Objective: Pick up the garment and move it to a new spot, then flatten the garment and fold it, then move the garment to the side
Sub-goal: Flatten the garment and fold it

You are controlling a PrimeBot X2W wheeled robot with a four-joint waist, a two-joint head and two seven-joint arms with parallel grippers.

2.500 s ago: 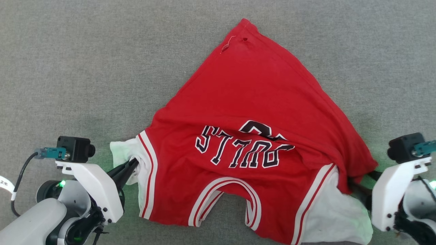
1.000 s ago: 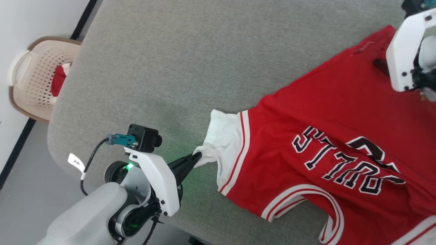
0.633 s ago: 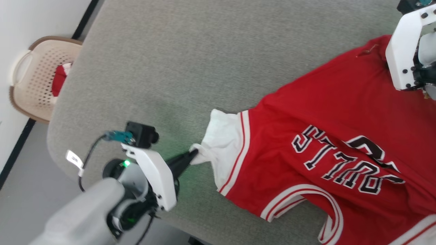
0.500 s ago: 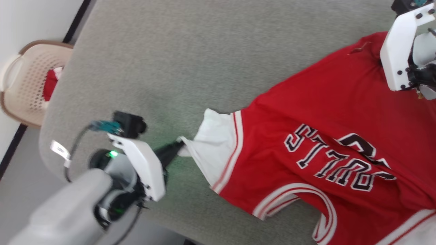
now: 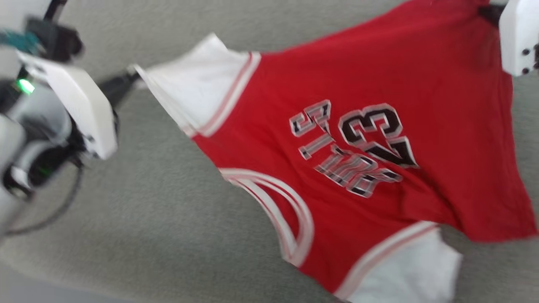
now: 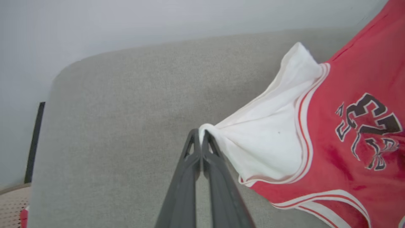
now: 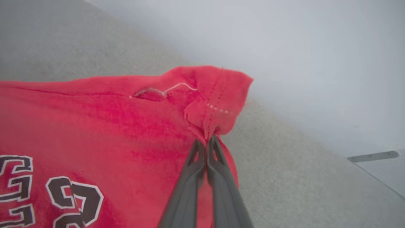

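The garment (image 5: 358, 105), a red jersey with white sleeves and black lettering, hangs stretched between both grippers above the grey surface (image 5: 168, 235). My left gripper (image 5: 132, 78) at the upper left is shut on the tip of one white sleeve (image 6: 269, 139); in the left wrist view its tips (image 6: 201, 134) pinch that cloth. My right gripper (image 7: 208, 139) is shut on a red hem corner (image 7: 218, 101) of the garment; in the head view its white body (image 5: 518, 38) sits at the top right. The other white sleeve (image 5: 412, 273) droops at the lower right.
The grey padded surface (image 6: 126, 110) runs under the garment, with its rounded edge (image 6: 60, 76) against a pale wall (image 6: 126, 22). A strip of floor (image 7: 379, 164) lies beyond the surface's far side.
The right gripper has shut on the red hem corner. Both grippers have lifted and stretched the garment, and the head camera has swung, so the basket is out of frame.
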